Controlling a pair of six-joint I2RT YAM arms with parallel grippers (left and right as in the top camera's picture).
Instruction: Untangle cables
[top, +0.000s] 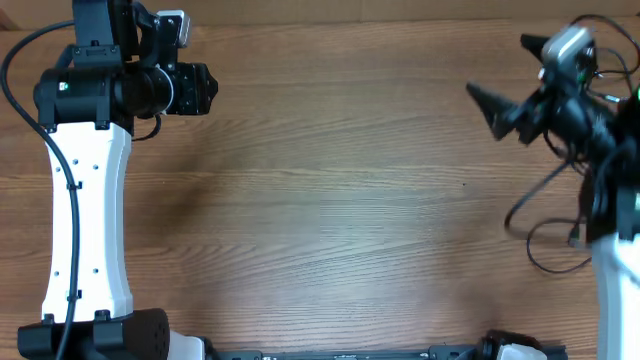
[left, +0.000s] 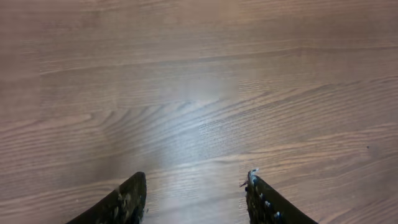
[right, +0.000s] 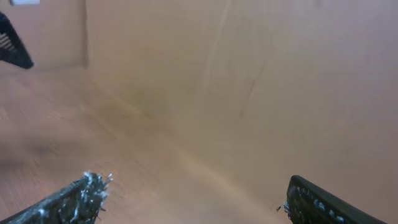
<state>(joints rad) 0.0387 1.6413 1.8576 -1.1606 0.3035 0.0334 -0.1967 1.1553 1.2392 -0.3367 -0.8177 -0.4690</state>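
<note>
- The left pincer (left: 196, 178) stands partly spread. Its two dark fingertips (left: 134, 186) are apart, and only bare wood grain shows in the gap.
- Under and ahead of the left pincer is the wooden table (top: 330, 200), with pale streaks of light on its surface.
- The right pincer (right: 193, 183) is spread wide. Its fingertips sit at opposite lower corners of its own wrist view, with only tan surface between them (that view is smeared, so fine detail is lost).
- From overhead, the right pincer points toward the middle of the table and grips nothing.
- The cables (top: 573, 238) lie behind the right pincer, back beside the right arm (top: 615, 290), clear of its fingertips.
- They show as thin black loops on the wood. One sweeps out from under the pincer's wrist and another curls closer to the arm's white link.
- A small plug end sits among those loops, just beside the white link.
- The cords run under the right arm there, so how they cross one another is hidden.
- Some thin black lines higher up around the pincer's wrist may be the arm's own wiring rather than loose cords; the overhead view is too coarse to tell them apart.
- The cables are well apart from the left pincer, clear across the table from it.
- The left arm (top: 85, 220) rises along the far side from the cables.
</note>
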